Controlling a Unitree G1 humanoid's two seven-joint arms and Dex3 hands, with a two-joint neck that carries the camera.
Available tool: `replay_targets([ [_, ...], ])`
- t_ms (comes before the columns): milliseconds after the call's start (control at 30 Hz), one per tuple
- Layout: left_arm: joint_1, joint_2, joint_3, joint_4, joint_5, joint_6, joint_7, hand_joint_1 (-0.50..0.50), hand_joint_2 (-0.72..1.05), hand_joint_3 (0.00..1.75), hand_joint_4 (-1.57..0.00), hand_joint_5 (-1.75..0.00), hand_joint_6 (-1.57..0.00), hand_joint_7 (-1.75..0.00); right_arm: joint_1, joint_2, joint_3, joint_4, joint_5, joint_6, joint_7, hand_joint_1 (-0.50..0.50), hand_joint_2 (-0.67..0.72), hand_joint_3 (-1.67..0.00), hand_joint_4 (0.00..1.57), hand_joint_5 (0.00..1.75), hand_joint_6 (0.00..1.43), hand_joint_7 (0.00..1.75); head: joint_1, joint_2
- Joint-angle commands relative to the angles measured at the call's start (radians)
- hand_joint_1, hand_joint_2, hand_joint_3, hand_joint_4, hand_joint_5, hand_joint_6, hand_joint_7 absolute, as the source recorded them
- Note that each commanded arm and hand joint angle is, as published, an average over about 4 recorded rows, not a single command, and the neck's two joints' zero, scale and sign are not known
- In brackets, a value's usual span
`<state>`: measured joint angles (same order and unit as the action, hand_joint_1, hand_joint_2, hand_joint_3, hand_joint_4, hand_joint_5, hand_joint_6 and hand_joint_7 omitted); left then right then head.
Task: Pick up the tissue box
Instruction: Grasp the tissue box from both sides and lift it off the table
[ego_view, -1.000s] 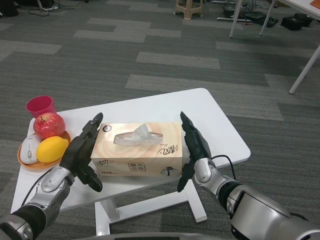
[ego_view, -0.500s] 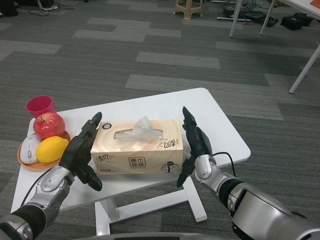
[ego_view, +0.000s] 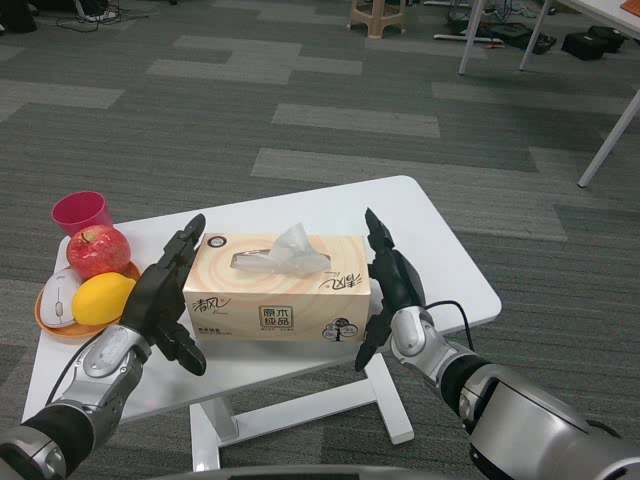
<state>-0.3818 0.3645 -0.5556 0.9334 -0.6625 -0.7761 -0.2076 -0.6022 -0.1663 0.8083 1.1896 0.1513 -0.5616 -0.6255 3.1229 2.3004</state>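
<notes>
Fingers straight, clamping tissue box ends
Left hand and right hand pressing box between them above white table

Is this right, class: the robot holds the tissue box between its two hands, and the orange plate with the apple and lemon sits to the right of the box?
Not quite. The head view shows the orange plate with the apple and lemon to the left of the tissue box, not the right. The left robot hand and right robot hand do press its two ends.
</notes>
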Motion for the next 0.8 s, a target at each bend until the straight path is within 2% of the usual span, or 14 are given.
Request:
replay_targets([
  [33,-0.005,-0.019,-0.020,-0.031,0.014,-0.003,-0.019,0.50,-0.46,0.00,0.00,-0.21,0.00,0.00,-0.016,0.013,0.000,-0.025,0.004,-0.008,-0.007,-0.42,0.72,0.00,1.15,0.00,0.00,0.00,0.001,-0.001],
  [300,-0.005,-0.019,-0.023,-0.041,0.016,-0.003,-0.019,0.50,-0.46,0.00,0.00,-0.21,0.00,0.00,-0.005,0.013,-0.003,-0.037,0.004,-0.011,-0.005,-0.42,0.72,0.00,1.20,0.00,0.00,0.00,0.009,-0.003],
  [467,-0.005,-0.019,-0.022,-0.051,0.017,-0.003,-0.019,0.50,-0.46,0.00,0.00,-0.21,0.00,0.00,0.004,0.013,-0.012,-0.049,0.002,-0.018,-0.002,-0.42,0.72,0.00,1.17,0.00,0.00,0.00,0.014,0.000],
  [800,-0.005,-0.019,-0.017,-0.091,0.017,-0.003,-0.019,0.50,-0.46,0.00,0.00,-0.21,0.00,0.00,0.038,-0.018,-0.029,-0.107,-0.001,-0.037,0.030,-0.42,0.72,0.00,1.17,0.00,0.00,0.00,0.018,0.003],
])
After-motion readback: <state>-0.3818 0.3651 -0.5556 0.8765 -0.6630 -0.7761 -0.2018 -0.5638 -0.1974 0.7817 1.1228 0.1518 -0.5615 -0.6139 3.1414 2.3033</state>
